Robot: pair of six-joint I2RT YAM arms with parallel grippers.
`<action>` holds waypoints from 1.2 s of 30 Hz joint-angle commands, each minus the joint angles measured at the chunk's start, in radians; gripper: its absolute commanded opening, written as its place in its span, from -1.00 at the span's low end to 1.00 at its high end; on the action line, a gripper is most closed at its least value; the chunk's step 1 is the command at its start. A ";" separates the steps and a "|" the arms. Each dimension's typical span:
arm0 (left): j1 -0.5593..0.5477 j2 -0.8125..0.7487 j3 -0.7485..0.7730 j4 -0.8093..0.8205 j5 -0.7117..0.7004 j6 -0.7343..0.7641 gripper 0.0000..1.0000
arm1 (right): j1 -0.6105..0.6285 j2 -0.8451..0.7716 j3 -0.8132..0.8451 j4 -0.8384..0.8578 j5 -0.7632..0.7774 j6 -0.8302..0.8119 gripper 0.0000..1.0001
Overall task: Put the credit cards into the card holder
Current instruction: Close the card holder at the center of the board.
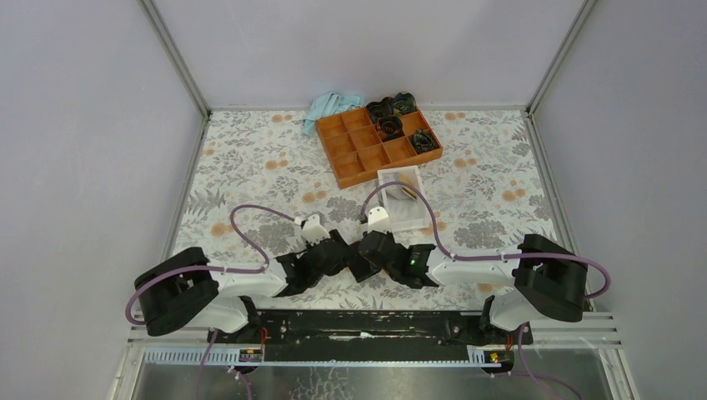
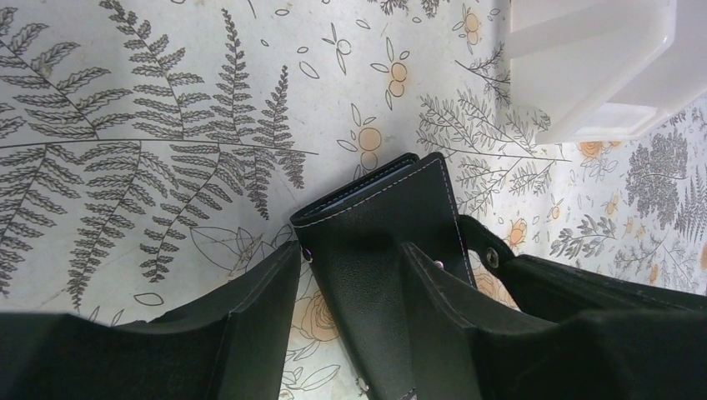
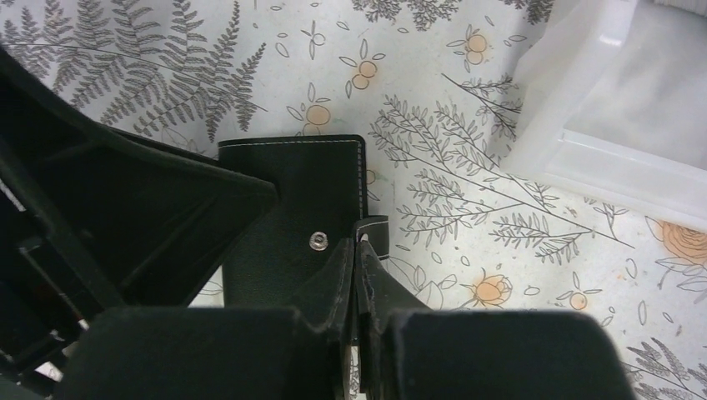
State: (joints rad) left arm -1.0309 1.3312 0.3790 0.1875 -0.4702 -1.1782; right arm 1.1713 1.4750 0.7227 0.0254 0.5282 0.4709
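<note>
The card holder [image 2: 383,217], a black stitched wallet, lies flat on the floral table. It sits between the jaws of my left gripper [image 2: 352,250], one finger against its left corner and the other over its right side. In the right wrist view the card holder [image 3: 292,183] shows a metal snap stud. My right gripper [image 3: 358,242] is shut on its snap tab [image 3: 373,227], which sticks out from the right edge. From above both grippers [image 1: 329,250] [image 1: 367,250] meet mid-table and partly hide the wallet. I cannot make out any credit cards. A small yellowish patch in the white box is too small to identify.
A white open-topped box [image 1: 408,218] stands just beyond the grippers, to the right. Further back is an orange compartment tray [image 1: 350,154] holding dark items, with a light-blue cloth [image 1: 329,107] behind it. Grey walls close in the table on three sides.
</note>
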 commanded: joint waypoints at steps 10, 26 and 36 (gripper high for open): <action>0.009 0.052 0.012 0.055 0.025 -0.017 -0.04 | -0.004 0.037 0.047 0.065 -0.086 -0.003 -0.91; 0.015 0.054 0.013 0.061 0.030 -0.020 -0.03 | 0.003 0.063 0.040 0.054 -0.097 0.011 -0.92; 0.015 0.061 0.013 0.065 0.034 -0.020 -0.04 | 0.009 0.058 0.031 0.045 -0.098 0.016 -0.92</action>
State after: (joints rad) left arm -1.0245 1.3716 0.3809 0.2474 -0.4530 -1.1946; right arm 1.1717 1.5333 0.7303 0.0647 0.4500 0.4763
